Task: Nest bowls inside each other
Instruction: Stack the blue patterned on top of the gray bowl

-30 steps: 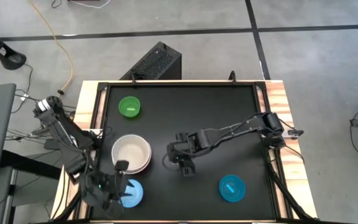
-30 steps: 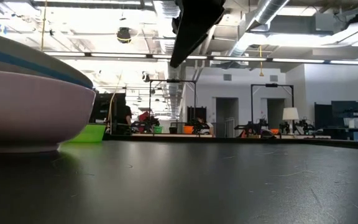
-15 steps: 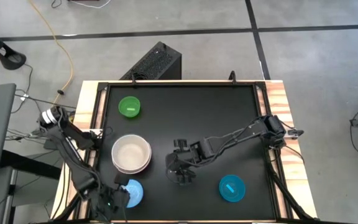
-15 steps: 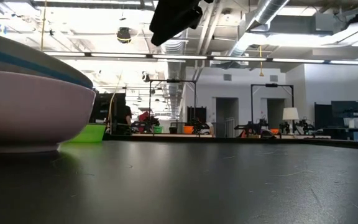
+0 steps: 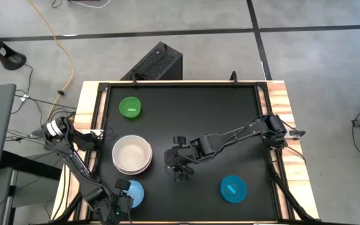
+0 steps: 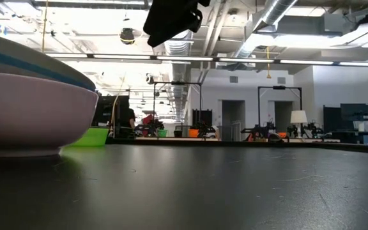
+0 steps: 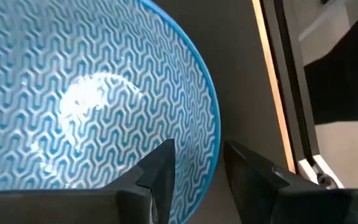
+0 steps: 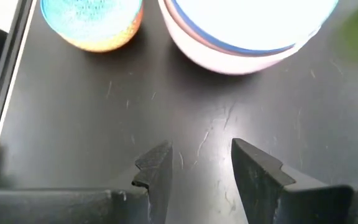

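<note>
Overhead and wrist views of the black table (image 5: 217, 112). The left gripper (image 5: 122, 189) sits at the near left corner of the table, its fingers (image 7: 160, 177) straddling the rim of the light blue patterned bowl (image 5: 132, 192): one finger lies inside the bowl, the other outside the wall. The jaws stand apart on either side of the rim (whether they actually press on the wall cannot be told).

The right gripper (image 5: 178, 173) hangs over bare table near the middle, jaws apart and holding nothing. Just beside it, toward the left arm, stands the stack of large bowls (image 5: 132, 154), a white bowl uppermost with blue and pink rims showing beneath it in the right wrist view. In that same view the stack and the light blue patterned bowl lie ahead of the open fingers (image 8: 157, 168), with bare table between.

The teal bowl (image 5: 233, 189) stands alone near the front right, well apart from both grippers. The green bowl (image 5: 130, 107) stands alone toward the far left, beyond the stack.
</note>
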